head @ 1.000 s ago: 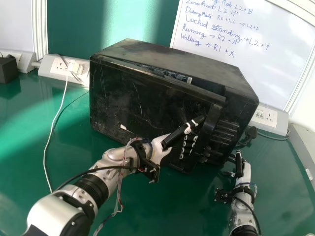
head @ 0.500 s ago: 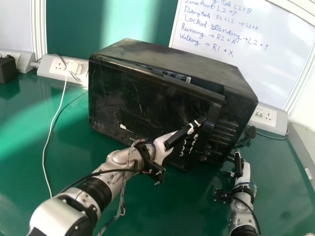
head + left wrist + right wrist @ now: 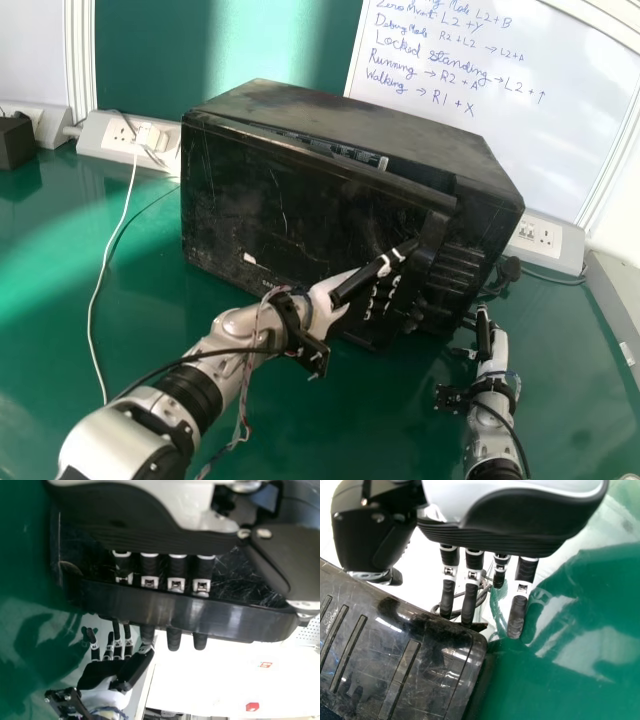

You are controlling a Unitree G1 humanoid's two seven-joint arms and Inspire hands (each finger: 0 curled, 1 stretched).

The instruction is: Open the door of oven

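The black oven (image 3: 300,210) stands turned on the green table, a narrow gap showing along the top of its door (image 3: 270,200). At the door's right side, my left hand (image 3: 325,305) reaches across the upright handle (image 3: 430,250), its thumb lying in front. In the left wrist view the straight fingers of my left hand (image 3: 176,575) pass behind the handle (image 3: 190,612), their tips sticking out beyond it. My right hand (image 3: 487,345) is beside the oven's right side; in the right wrist view my right hand (image 3: 520,580) has straight fingers close to the vented casing (image 3: 395,645).
Behind the oven are a whiteboard (image 3: 480,120) and a socket strip (image 3: 545,240). Another socket box (image 3: 110,135) sits at the left, with a white cable (image 3: 105,260) running down the table. A dark box (image 3: 15,142) is at the far left.
My left forearm has shifted slightly down and to the right, and the left fingers have moved a little at the handle. My right hand has kept its place.
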